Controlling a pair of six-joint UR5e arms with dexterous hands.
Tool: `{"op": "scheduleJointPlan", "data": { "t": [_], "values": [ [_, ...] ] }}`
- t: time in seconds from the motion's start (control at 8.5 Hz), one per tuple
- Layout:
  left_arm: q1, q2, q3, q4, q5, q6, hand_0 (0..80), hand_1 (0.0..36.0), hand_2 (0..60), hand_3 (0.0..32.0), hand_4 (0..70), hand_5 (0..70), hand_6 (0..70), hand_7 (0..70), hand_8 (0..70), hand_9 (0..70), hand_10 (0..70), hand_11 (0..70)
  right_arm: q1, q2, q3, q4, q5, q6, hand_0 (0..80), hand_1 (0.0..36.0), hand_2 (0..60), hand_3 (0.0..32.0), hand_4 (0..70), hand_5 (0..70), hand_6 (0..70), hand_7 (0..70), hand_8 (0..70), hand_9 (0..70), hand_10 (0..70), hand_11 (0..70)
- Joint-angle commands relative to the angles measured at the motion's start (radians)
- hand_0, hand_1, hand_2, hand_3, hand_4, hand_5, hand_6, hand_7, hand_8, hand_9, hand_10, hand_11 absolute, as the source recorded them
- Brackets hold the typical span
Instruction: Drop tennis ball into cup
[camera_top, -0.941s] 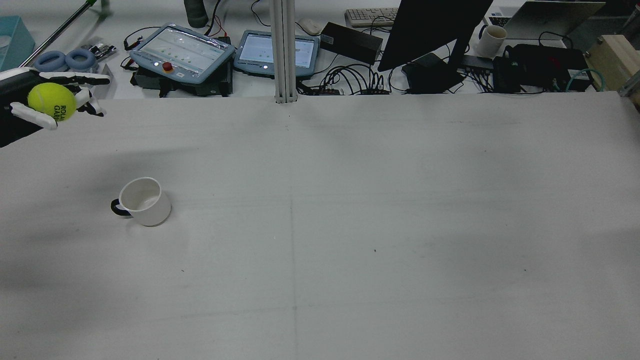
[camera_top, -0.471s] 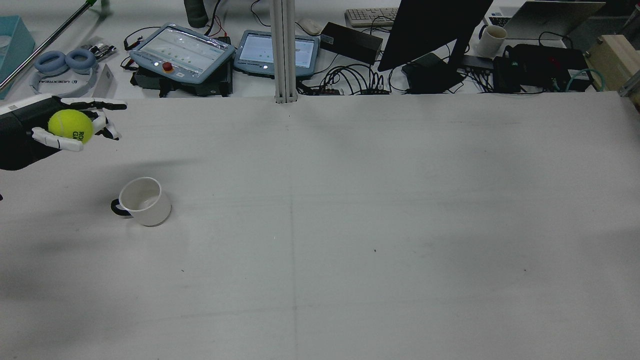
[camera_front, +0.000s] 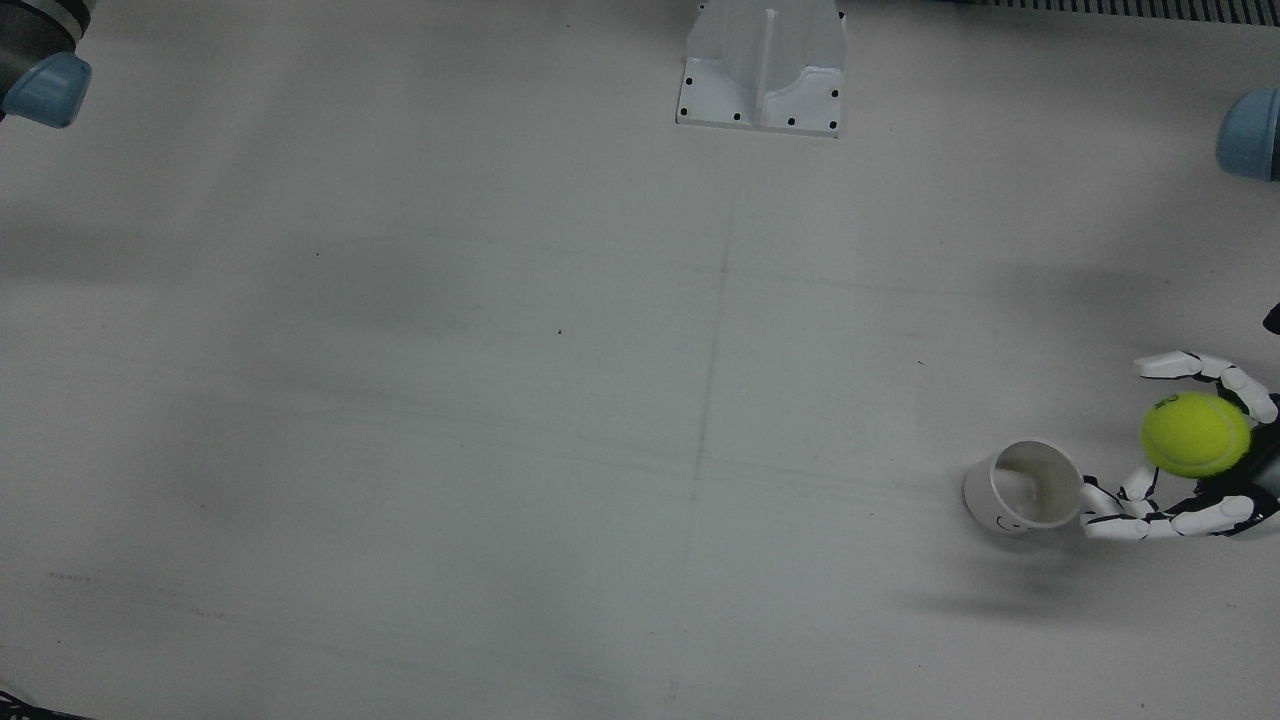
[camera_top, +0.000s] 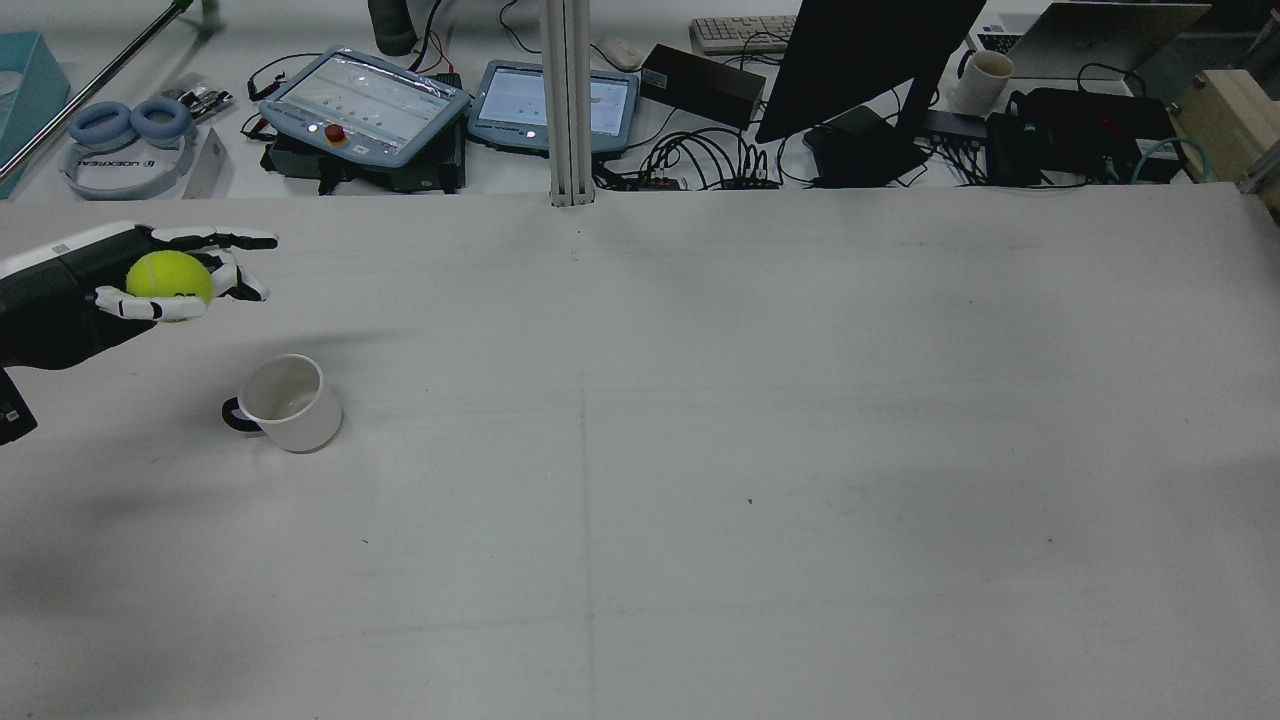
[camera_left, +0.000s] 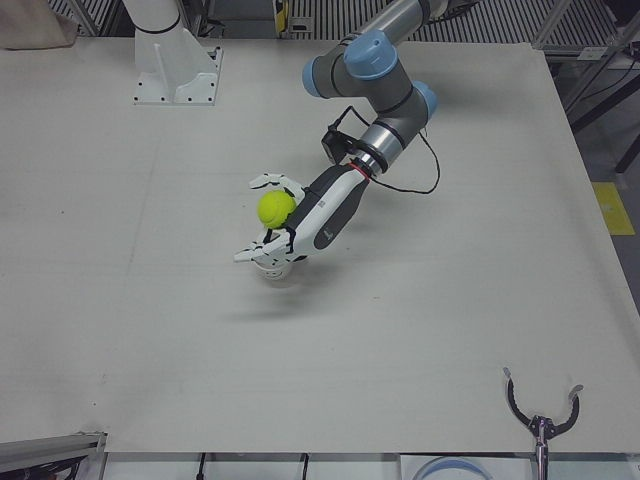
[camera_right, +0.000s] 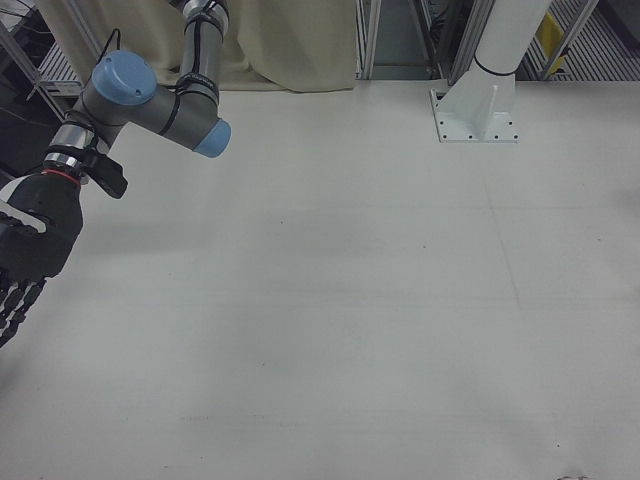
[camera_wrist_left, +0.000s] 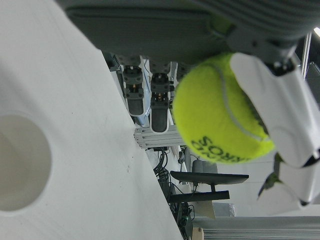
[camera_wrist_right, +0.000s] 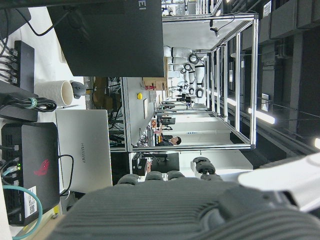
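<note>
My left hand (camera_top: 150, 275) is shut on a yellow-green tennis ball (camera_top: 168, 277) and holds it in the air. A white cup (camera_top: 288, 402) with a dark handle stands upright on the table, below the hand and a little to its right. In the front view the ball (camera_front: 1195, 434) is just right of the cup (camera_front: 1030, 487), and some fingers (camera_front: 1130, 520) reach to its rim. The left hand view shows the ball (camera_wrist_left: 220, 112) and the cup's mouth (camera_wrist_left: 20, 160). My right hand (camera_right: 25, 260) hangs at the table's side, fingers apart, empty.
Beyond the table's far edge lie two teach pendants (camera_top: 365, 105), headphones (camera_top: 125, 125), a monitor (camera_top: 860, 60) and cables. A white pedestal (camera_front: 762, 65) stands at the table's robot side. A clamp on a metal pole sticks up at the operators' edge.
My left hand has moved down and toward the cup with the ball in it, to the right in the rear view. The cup has not moved.
</note>
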Motion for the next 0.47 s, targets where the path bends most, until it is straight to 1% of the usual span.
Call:
{"op": "scheduleJointPlan", "data": {
  "t": [0.0,0.12,0.24,0.35],
  "values": [
    [0.004,0.001,0.002,-0.002,-0.018,0.006,39.1,10.1,34.0,0.0,25.8,9.2,44.0,57.7,23.8,35.0,14.9,21.9,0.0,0.0,0.0,0.0,0.0,0.0,0.0,0.0,0.0,0.0,0.0,0.0,0.0,0.0,0.0,0.0,0.0,0.0],
    [0.004,0.001,0.001,-0.002,-0.016,0.006,39.1,11.8,29.5,0.0,22.2,4.3,19.4,46.9,14.2,25.7,10.7,16.0,0.0,0.0,0.0,0.0,0.0,0.0,0.0,0.0,0.0,0.0,0.0,0.0,0.0,0.0,0.0,0.0,0.0,0.0],
    [0.004,-0.001,-0.001,-0.003,-0.014,0.006,39.6,14.2,27.1,0.0,14.5,0.9,2.9,25.3,0.4,5.1,2.0,3.6,0.0,0.0,0.0,0.0,0.0,0.0,0.0,0.0,0.0,0.0,0.0,0.0,0.0,0.0,0.0,0.0,0.0,0.0],
    [0.004,0.001,-0.001,-0.005,-0.014,0.006,39.7,15.5,30.0,0.0,10.4,1.3,5.4,18.0,0.7,2.2,0.0,0.0,0.0,0.0,0.0,0.0,0.0,0.0,0.0,0.0,0.0,0.0,0.0,0.0,0.0,0.0,0.0,0.0,0.0,0.0]
  ]
}}
